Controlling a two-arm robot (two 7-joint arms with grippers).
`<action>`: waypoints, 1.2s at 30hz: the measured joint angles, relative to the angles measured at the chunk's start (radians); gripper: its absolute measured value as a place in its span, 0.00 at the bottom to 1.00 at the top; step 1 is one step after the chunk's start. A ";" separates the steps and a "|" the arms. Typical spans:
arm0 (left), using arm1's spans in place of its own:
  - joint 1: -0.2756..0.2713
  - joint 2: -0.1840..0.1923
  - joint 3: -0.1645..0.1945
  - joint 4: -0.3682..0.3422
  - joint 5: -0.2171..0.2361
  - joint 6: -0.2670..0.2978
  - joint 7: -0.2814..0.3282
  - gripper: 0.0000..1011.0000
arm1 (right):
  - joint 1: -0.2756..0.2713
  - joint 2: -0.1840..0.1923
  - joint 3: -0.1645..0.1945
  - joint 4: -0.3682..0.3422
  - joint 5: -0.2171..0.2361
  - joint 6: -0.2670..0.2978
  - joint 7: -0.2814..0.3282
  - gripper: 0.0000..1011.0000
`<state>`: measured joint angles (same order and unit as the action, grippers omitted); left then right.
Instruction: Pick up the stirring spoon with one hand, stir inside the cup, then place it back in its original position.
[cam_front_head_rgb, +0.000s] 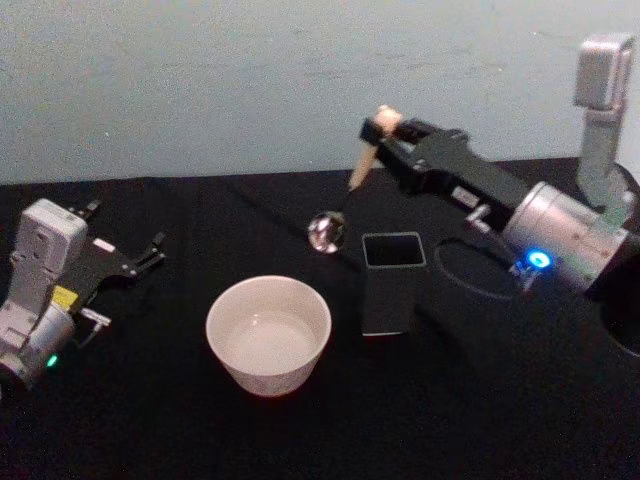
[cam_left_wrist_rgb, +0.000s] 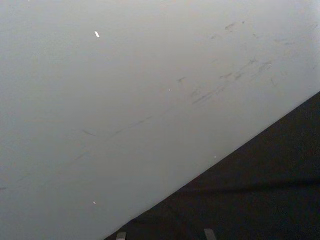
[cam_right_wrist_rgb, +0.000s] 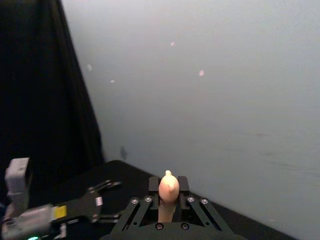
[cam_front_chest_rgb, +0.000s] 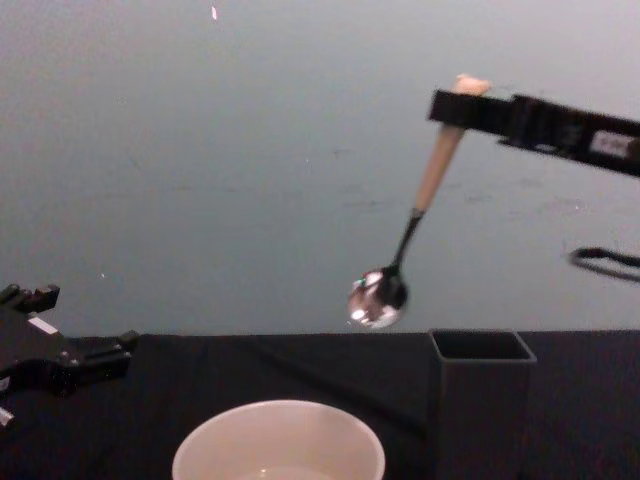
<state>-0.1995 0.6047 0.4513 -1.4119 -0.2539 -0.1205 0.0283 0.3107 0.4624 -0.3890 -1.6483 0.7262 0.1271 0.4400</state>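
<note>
My right gripper (cam_front_head_rgb: 383, 128) is shut on the top of the stirring spoon (cam_front_head_rgb: 358, 168), high above the table behind the dark holder box. The spoon hangs tilted, beige handle (cam_front_chest_rgb: 437, 165) up, shiny bowl (cam_front_chest_rgb: 377, 297) down and to the left, in the air above and behind the cup. In the right wrist view the bear-head end (cam_right_wrist_rgb: 168, 187) sticks up between the fingers (cam_right_wrist_rgb: 182, 186). The cream-white cup (cam_front_head_rgb: 268, 333) stands at the table's middle front, also seen low in the chest view as the cup (cam_front_chest_rgb: 278, 446). My left gripper (cam_front_head_rgb: 152, 252) rests open at the left.
A dark grey square holder box (cam_front_head_rgb: 391, 281) stands just right of the cup. The table is covered in black cloth (cam_front_head_rgb: 150, 420), with a pale wall behind. A black cable (cam_front_chest_rgb: 605, 260) loops near the right arm.
</note>
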 joint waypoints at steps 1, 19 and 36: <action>0.000 0.000 0.000 0.000 0.000 0.000 0.000 0.99 | 0.003 -0.002 -0.008 0.003 0.001 0.001 0.003 0.22; 0.000 0.000 0.000 0.000 0.000 0.000 0.000 0.99 | 0.040 -0.015 -0.165 0.090 -0.093 -0.035 0.070 0.22; 0.000 0.000 0.000 0.000 0.000 0.000 0.000 0.99 | 0.030 -0.014 -0.219 0.129 -0.180 -0.061 0.122 0.22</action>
<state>-0.1996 0.6047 0.4513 -1.4120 -0.2539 -0.1205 0.0283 0.3408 0.4481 -0.6084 -1.5192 0.5465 0.0658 0.5622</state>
